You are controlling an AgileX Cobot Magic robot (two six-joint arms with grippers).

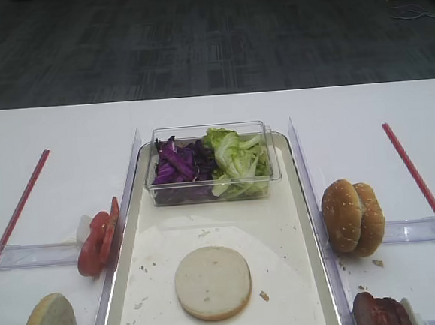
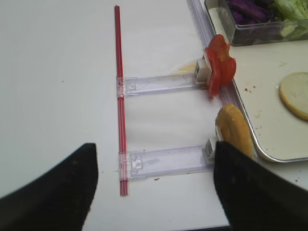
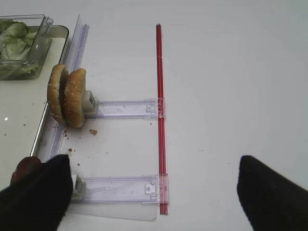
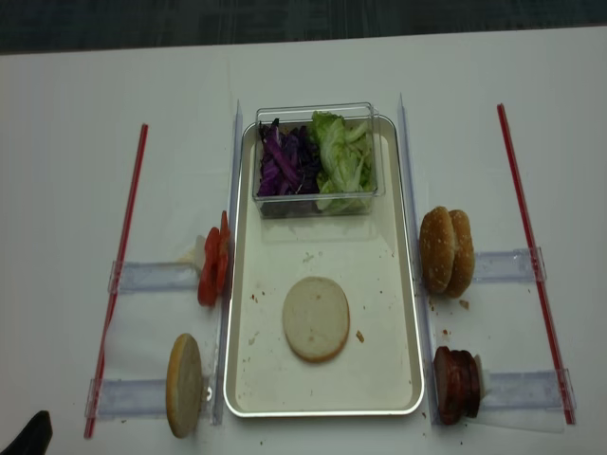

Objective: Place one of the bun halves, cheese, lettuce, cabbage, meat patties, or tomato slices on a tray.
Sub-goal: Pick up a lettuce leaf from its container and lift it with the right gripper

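Note:
A pale bun half lies cut face up on the cream tray. At the tray's far end, a clear tub holds purple cabbage and green lettuce. Two sesame bun halves stand on edge right of the tray, with meat patties nearer me. Tomato slices and another bun half stand along the tray's left side. No cheese is in view. My right gripper is open over bare table beside the patties. My left gripper is open too, beside the left bun half, holding nothing.
The clear tub sits inside the tray. Clear plastic holder rails run out from both tray sides to red strips on the white table. Crumbs dot the tray. Dark floor lies beyond the table's far edge.

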